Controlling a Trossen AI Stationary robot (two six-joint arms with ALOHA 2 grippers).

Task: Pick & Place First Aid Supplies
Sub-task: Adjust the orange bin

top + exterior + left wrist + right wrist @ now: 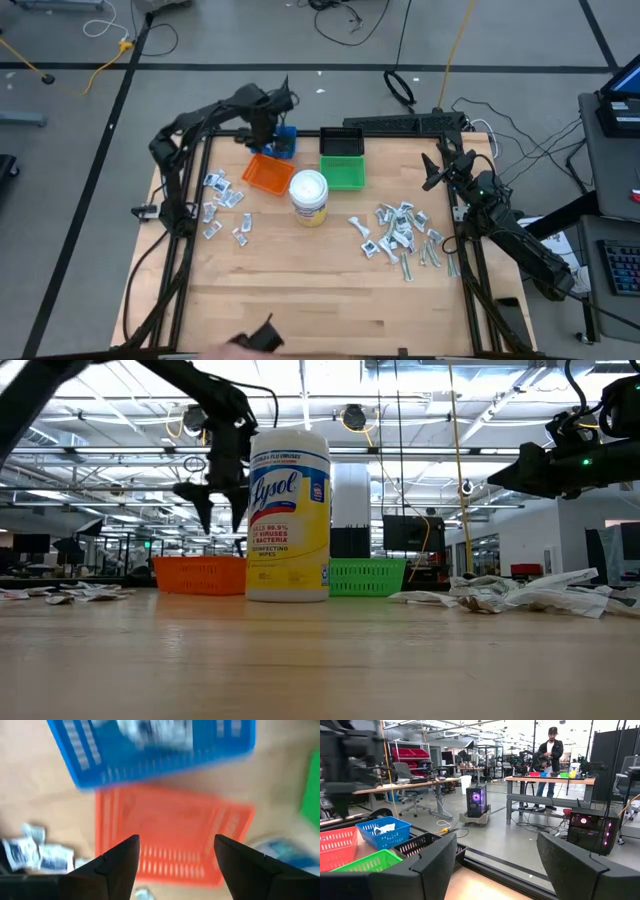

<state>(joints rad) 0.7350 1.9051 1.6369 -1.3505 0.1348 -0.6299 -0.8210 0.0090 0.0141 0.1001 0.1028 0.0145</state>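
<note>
The first aid supplies lie in two piles on the table: white-and-grey packets at the left [224, 205] [31, 851] and packets with wrapped strips at the right [400, 232] [520, 594]. A few white packets lie inside the blue bin [150, 732] [384, 829]. My left gripper [262, 140] [175, 855] [220, 500] hangs open and empty, fingers pointing down, above the orange bin [266, 174] [175, 827], next to the blue bin [281, 143]. My right gripper [432, 170] [497, 865] is open and empty, raised near the table's right far corner, clear of the right pile.
A green bin [343, 172] and a black bin [341, 141] stand right of the orange and blue ones. A white-lidded jar with a yellow label [308, 196] [288, 515] stands mid-table. A dark object [262, 336] lies at the near edge. A person [550, 755] stands far off.
</note>
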